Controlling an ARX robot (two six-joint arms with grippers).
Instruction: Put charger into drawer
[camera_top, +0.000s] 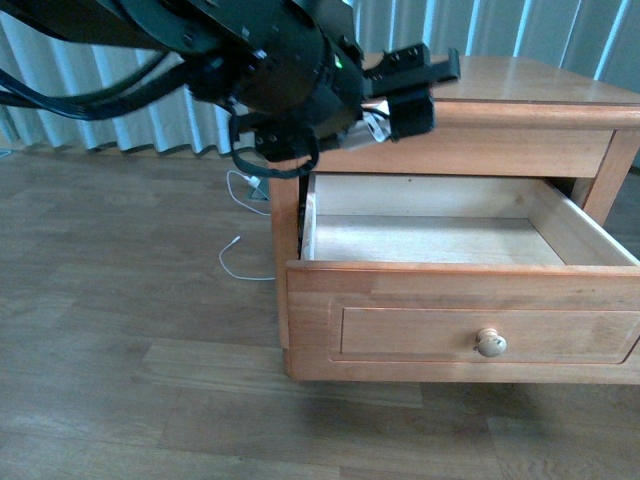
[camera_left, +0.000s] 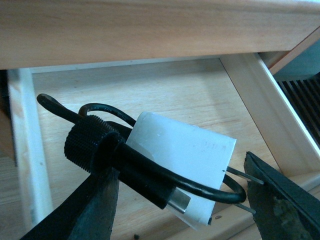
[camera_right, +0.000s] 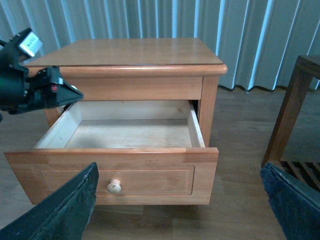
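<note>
The charger (camera_left: 185, 150), a white block with its black cable coiled against it, sits between the fingers of my left gripper (camera_left: 187, 200), which is shut on it. It hangs over the open drawer (camera_left: 165, 95), above the pale floor near the front left corner. In the front view the left gripper (camera_top: 405, 100) hovers above the drawer's (camera_top: 400, 335) front left area, just under the nightstand top. The drawer is pulled far out; its round knob (camera_top: 490, 343) faces me. My right gripper (camera_right: 180, 215) is open, in front of the drawer front (camera_right: 150, 172), holding nothing.
A thin white cable (camera_top: 240, 255) lies on the wood floor left of the nightstand (camera_top: 530, 80). Dark wooden furniture (camera_right: 290, 110) stands to the nightstand's right. Curtains hang behind. My left arm (camera_right: 35, 85) reaches over the drawer's left side.
</note>
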